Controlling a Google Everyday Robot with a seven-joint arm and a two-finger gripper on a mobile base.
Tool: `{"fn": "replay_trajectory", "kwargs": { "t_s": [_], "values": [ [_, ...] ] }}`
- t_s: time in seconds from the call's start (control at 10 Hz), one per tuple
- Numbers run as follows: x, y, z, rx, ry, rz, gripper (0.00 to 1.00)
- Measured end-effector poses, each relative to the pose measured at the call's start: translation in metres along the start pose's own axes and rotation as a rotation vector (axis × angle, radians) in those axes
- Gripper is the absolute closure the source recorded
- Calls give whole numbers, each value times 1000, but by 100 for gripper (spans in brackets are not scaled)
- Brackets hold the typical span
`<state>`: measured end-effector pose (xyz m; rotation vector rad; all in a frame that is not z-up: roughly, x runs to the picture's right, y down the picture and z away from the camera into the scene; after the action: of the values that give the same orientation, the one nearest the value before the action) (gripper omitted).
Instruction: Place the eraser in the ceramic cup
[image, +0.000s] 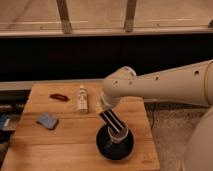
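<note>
One gripper (106, 111), centre frame: clamped shut on flat black white-striped eraser (114, 123) | eraser long axis slants down-right | lower end enters pale ceramic cup (118, 136) on black saucer (115, 149), lower centre.

arm: white, reaches in from the right, elbow bent downward
gripper (106, 107): near table's middle, clamped tight, pointing down

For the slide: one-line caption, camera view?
Gripper, shut on the eraser, tilts it into the ceramic cup on the black saucer.
</note>
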<state>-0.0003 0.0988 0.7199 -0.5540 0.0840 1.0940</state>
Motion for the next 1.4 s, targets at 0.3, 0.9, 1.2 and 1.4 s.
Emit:
{"fn": "replay_trajectory", "kwargs": {
  "t_s": [0.3,0.9,1.2,1.4],
  "values": [
    [-4,-6,3,1,-17,15,100],
    [-6,-1,0,-14,-43,33,49],
    [-2,1,-10,-6,-63,41,39],
    [11,-4,-18,2,-74,71,39]
  ]
}}
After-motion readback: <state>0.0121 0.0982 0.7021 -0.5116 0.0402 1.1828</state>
